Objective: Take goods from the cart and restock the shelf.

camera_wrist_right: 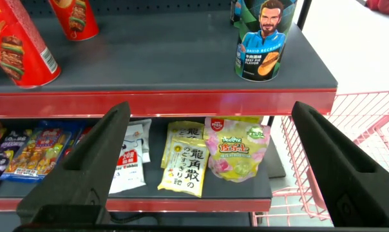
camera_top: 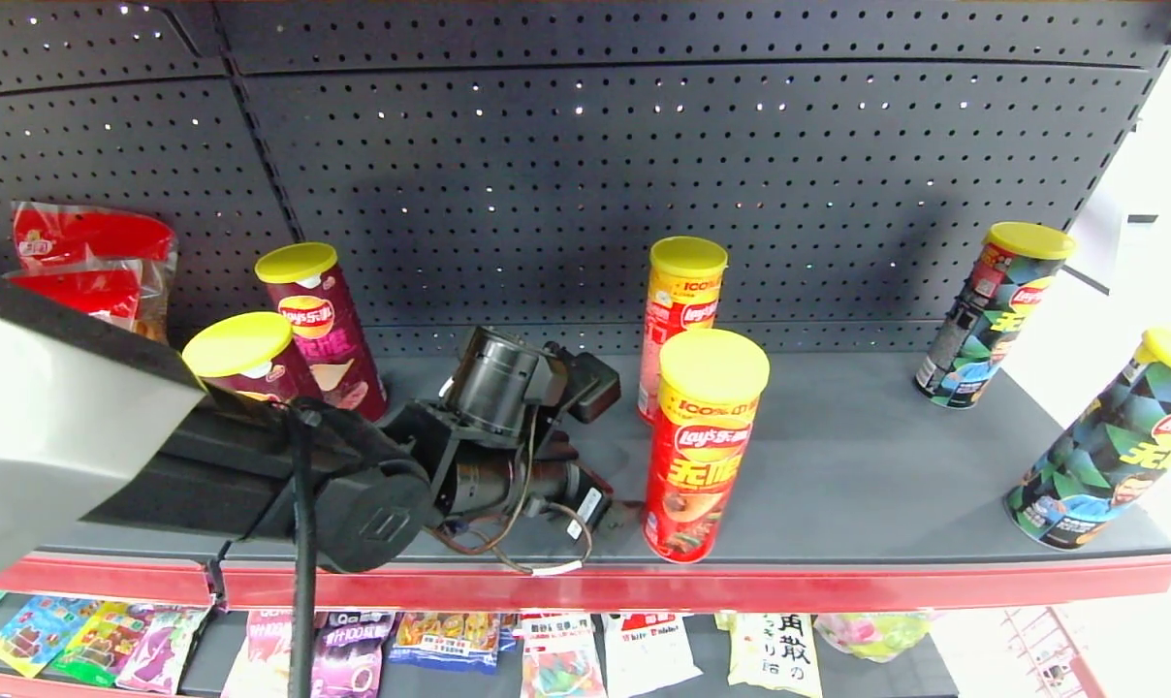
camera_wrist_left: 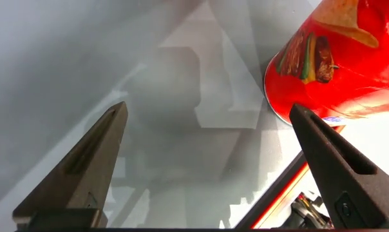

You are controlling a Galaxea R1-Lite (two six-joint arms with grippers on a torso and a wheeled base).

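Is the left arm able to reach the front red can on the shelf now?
Probably yes. The left gripper is open and close beside the front red can, with only bare shelf near it. The can stands just outside the open jaws, so a small sideways shift seems needed.

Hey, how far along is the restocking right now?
Done: maroon cans, red cans and dark cans stand in pairs on the shelf. In hand: nothing; left gripper, beside a red can, and right gripper, before the shelf, have open, empty fingers. To do: the wide gaps between pairs; what the cart holds is hidden.
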